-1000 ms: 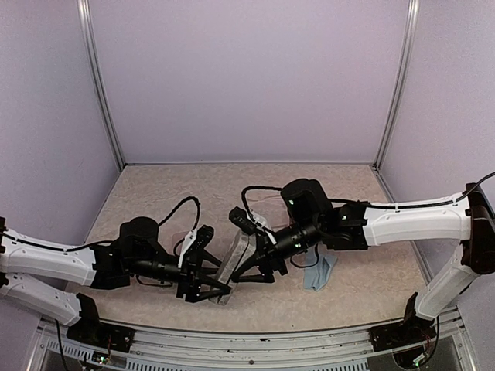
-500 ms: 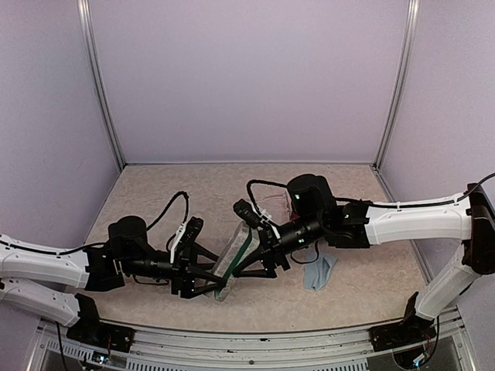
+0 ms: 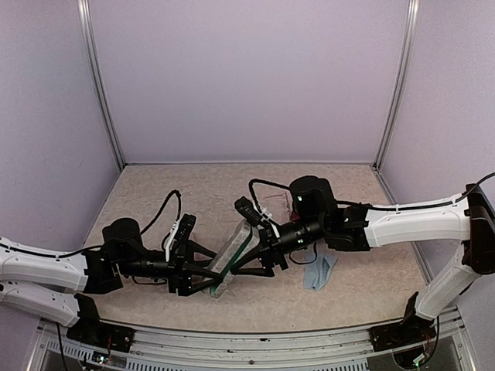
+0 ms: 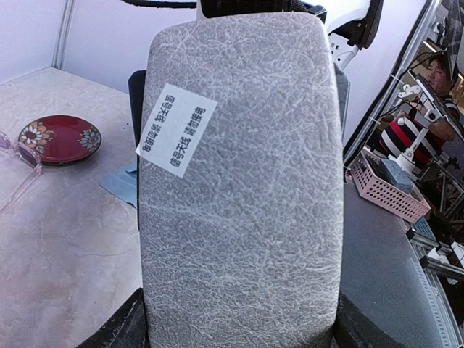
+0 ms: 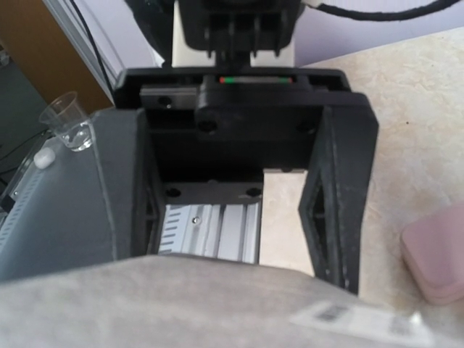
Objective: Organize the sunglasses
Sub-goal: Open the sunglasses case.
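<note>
Sunglasses: 1 pale clear pair (image 4: pixel 16 156) lies loose on the table (image 4: pixel 58 254), beside a red plate (image 4: pixel 59 138); red-pink pair not visible.
Grey case (image 3: pixel 230 259): tilted, held between both arms.
Left gripper (image 3: pixel 203 277): clamped across the case's lower end.
Right gripper (image 3: pixel 259 251): clamped on its upper end.
Progress: early; nothing looks stowed yet.
Remaining: open the case, put the glasses inside.

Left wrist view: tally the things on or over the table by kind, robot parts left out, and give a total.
grey case: 1
red plate: 1
sunglasses: 1, cut off by the picture's left edge
light-blue cloth: 1, partly behind the case
Total: 4
</note>
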Controlling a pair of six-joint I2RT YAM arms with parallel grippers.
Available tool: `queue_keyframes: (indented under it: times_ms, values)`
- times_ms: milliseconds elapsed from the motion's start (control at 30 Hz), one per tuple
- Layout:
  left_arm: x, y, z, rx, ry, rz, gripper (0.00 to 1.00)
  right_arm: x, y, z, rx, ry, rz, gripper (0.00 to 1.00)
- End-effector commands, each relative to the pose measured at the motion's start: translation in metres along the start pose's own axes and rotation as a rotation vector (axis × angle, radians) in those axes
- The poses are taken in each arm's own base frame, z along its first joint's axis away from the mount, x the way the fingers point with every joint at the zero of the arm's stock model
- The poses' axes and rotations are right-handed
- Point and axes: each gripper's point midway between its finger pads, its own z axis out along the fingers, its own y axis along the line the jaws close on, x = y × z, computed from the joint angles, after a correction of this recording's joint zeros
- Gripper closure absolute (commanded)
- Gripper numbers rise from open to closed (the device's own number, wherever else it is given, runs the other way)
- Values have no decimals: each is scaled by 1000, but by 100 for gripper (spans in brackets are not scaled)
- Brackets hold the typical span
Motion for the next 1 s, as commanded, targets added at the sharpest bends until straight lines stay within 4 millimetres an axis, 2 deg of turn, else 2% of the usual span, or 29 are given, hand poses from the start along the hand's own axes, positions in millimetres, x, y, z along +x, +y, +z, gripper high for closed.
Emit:
queue_keyframes:
  times_ms: [0,267,633,700,900,967]
  values:
    - [-19,-15,-11,67,-87,18,100,43,-64,-35,276,90,161,44]
    - [-19,-13,-15,55,-109,27,100,46,-76,-50,343,53,224,29]
    - [-20,-11,-17,49,-123,-2,100,51,-82,-54,375,33,274,20]
    - [-20,-5,-18,18,-130,-12,100,49,-78,-53,350,21,268,20]
    - [-28,35,-19,-190,-170,-108,100,34,-53,-52,237,-98,243,20]
    - [-28,45,-14,-237,-145,-135,100,32,-53,-52,248,-120,245,20]
